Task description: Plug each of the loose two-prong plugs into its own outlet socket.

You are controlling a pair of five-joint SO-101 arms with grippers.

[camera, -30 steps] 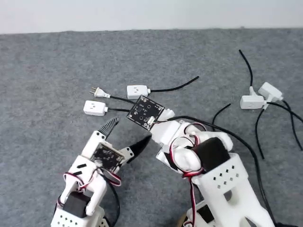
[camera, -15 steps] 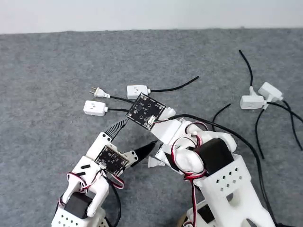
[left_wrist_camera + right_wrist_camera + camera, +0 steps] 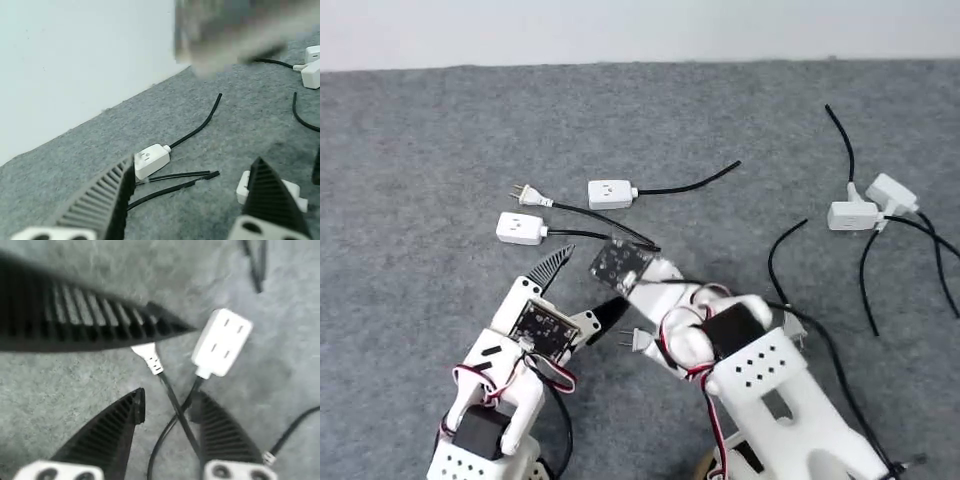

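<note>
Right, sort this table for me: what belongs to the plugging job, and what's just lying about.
Job: loose plug; second plug by the arms; far socket; near socket; left pincer; right pincer, both open.
Lying about: white pair close together at the right; grey carpet.

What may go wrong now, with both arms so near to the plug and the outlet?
1. The left gripper and the right gripper are both open and very close together, so they may collide.
2. Two cords cross between the right gripper's fingers; closing here may pinch them and drag the outlet instead of gripping the plug.
</note>
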